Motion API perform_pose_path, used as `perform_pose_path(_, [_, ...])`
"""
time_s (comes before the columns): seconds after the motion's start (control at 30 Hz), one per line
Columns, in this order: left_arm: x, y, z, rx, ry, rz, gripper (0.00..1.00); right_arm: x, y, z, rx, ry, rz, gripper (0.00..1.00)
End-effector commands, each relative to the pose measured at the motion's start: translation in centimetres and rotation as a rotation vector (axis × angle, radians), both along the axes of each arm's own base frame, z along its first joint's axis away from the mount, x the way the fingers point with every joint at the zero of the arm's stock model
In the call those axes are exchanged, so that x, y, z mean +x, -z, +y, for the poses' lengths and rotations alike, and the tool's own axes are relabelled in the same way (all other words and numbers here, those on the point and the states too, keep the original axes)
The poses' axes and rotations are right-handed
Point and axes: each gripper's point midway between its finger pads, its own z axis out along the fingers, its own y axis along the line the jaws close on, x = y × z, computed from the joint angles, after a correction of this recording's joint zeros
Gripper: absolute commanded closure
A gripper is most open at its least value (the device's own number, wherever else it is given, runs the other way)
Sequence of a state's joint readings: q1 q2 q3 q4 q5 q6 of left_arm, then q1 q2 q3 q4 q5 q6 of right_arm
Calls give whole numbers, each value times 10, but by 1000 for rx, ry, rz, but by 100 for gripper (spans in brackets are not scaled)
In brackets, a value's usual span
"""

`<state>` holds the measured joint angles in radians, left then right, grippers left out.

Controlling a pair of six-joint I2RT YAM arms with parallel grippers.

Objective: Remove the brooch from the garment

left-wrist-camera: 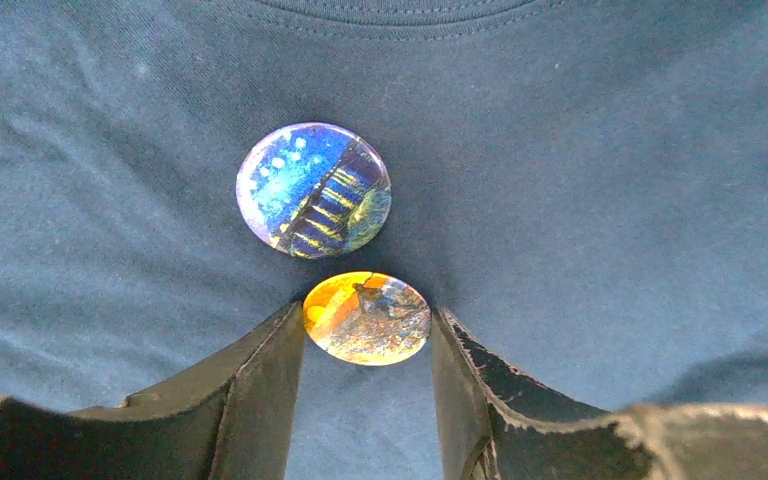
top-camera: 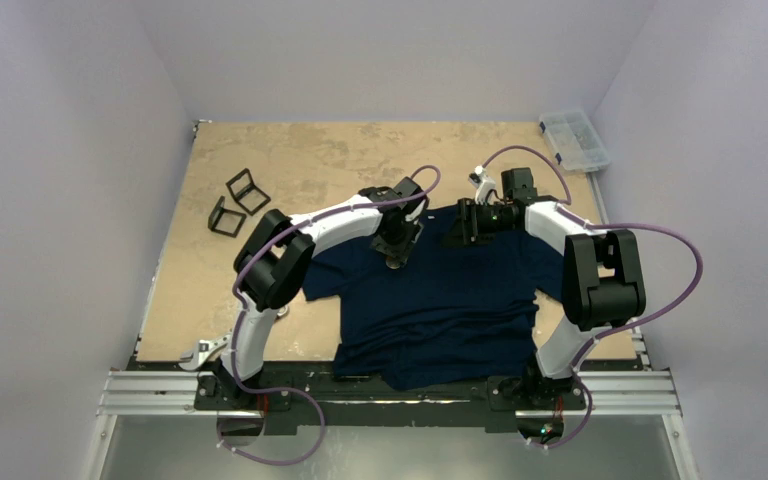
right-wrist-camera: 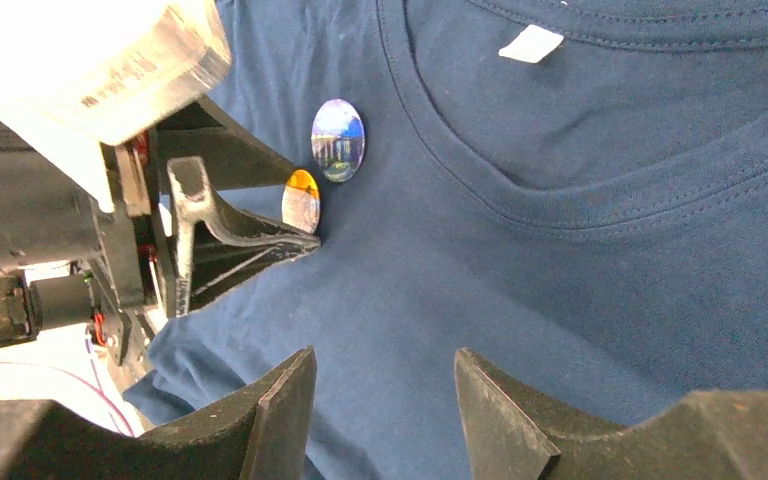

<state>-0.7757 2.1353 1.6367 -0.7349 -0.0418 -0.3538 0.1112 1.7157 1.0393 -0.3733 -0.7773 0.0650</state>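
The dark navy garment (top-camera: 430, 300) lies flat on the table with its neck at the far side. Two round brooches sit just below the collar: a blue brooch (left-wrist-camera: 313, 190) and, nearer to me, an orange brooch (left-wrist-camera: 367, 318). My left gripper (left-wrist-camera: 369, 310) rests on the cloth, its two fingertips against the left and right edges of the orange brooch. The right wrist view shows both the orange brooch (right-wrist-camera: 301, 198) and the blue one (right-wrist-camera: 338, 140). My right gripper (right-wrist-camera: 384, 352) hovers open over bare cloth right of them, holding nothing.
Two black wire frames (top-camera: 235, 203) lie on the tan table at the far left. A clear compartment box (top-camera: 574, 138) sits at the far right corner. A white label (right-wrist-camera: 531, 43) shows inside the garment's neck. A small metal part (top-camera: 198, 352) lies near the left arm's base.
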Motion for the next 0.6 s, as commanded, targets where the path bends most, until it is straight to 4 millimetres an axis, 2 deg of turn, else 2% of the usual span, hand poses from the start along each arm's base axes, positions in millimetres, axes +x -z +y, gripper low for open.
perform_pose_path(0.0, [6, -39, -25, -259, 41, 10, 57, 8, -11, 5, 30, -16, -55, 42])
perform_pose_path(0.13, [1, -58, -43, -435, 72, 75, 58, 7, -15, 7, 43, -31, -82, 39])
perform_pose_path(0.33, [-20, -93, -65, -700, 181, 201, 58, 0, -30, 11, 93, -72, -203, 36])
perform_pose_path(0.43, [-30, -108, -68, -802, 227, 258, 58, -6, -36, 13, 110, -109, -284, 35])
perform_pose_path(0.57, [-34, -116, -67, -863, 253, 292, 59, -13, -37, 14, 123, -154, -347, 36])
